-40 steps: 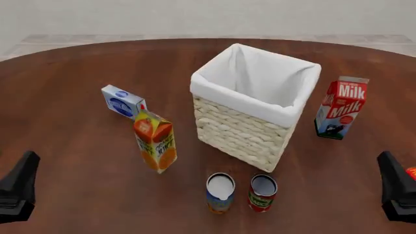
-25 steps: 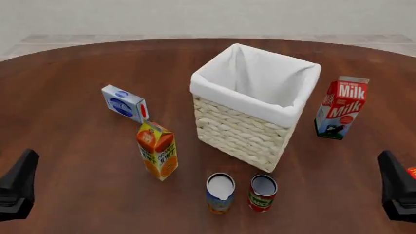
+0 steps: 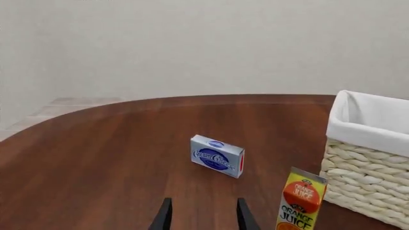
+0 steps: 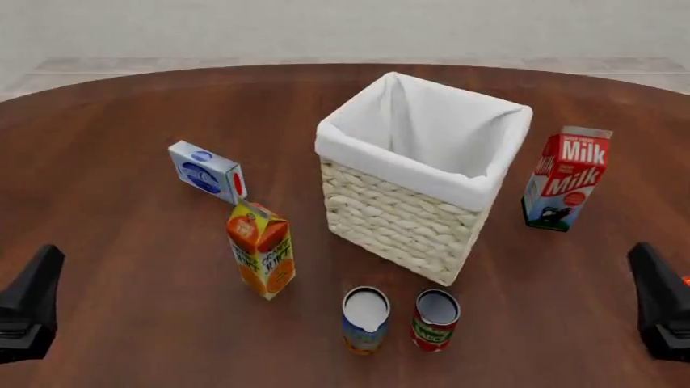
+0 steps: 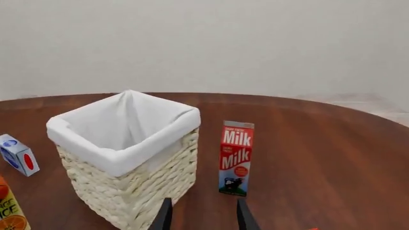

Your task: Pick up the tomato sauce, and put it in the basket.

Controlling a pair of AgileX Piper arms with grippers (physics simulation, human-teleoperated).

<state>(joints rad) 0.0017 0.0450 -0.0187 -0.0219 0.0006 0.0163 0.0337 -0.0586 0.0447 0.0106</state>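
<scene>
Both arms sit low at the near table edge, the left gripper (image 3: 203, 218) and right gripper (image 5: 203, 215) each parted, empty. Ahead of them, just before the basket (image 4: 415, 210), the tomato sauce (image 4: 435, 320) stands upright beside a blue-orange can (image 4: 364, 320), bare wood around. The basket is woven straw, cloth-lined.
</scene>
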